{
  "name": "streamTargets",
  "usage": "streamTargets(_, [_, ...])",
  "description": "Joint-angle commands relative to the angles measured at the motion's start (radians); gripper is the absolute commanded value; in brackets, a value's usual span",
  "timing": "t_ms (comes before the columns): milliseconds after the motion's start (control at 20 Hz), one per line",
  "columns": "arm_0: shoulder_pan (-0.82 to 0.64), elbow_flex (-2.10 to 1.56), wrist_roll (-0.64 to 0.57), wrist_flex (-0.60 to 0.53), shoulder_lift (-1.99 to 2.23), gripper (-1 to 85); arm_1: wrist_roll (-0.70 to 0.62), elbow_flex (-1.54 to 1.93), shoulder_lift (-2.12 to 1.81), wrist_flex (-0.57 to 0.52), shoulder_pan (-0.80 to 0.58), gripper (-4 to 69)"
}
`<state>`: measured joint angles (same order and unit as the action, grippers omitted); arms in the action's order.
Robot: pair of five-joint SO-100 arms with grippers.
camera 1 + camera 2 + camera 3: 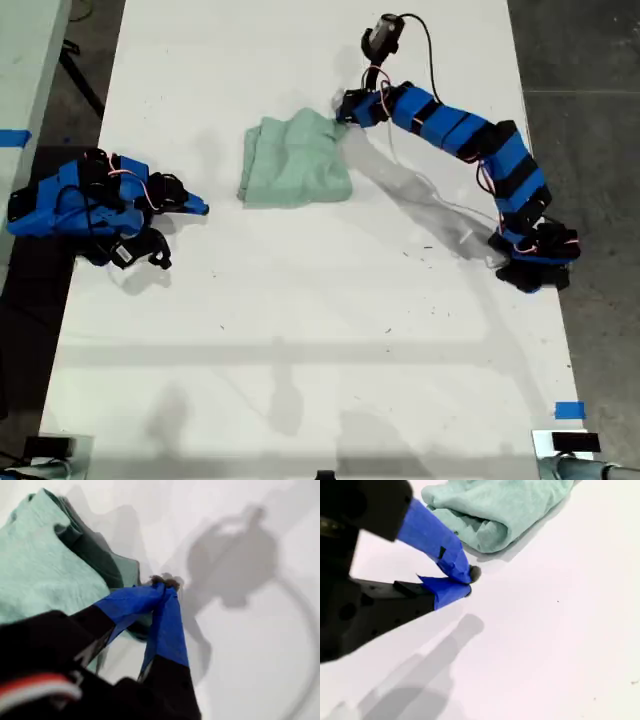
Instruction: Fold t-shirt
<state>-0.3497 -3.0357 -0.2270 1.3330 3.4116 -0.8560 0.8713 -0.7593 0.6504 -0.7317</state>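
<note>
Overhead in the exterior view, the t-shirt [296,160] lies folded into a bundle on the white table [300,330], with my first gripper [343,110] at its upper right corner and my second gripper [198,207] apart toward that view's left. First wrist view: jaws closed beside the cloth's edge; whether they pinch it I cannot tell. Second wrist view: tips together, holding nothing, shirt just beyond
</note>
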Motion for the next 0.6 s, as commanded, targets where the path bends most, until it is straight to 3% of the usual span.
streamTargets(0, [-0.017,0.005,0.009,0.009,0.006,4.1,-0.054,0.012,-0.235,0.14,0.008,-1.2])
streamTargets(100, [-0.009,0.006,0.009,0.0,0.006,9.8,-0.067,0.138,-0.469,0.225,0.023,-1.2])
streamTargets(300, [0.02,0.008,0.009,0.017,0.006,9.5,-0.038,0.568,-1.065,0.383,0.052,-1.2])
streamTargets(550, [0.051,0.008,0.002,0.025,0.006,9.5,0.272,1.285,-1.747,0.5,0.173,-1.1])
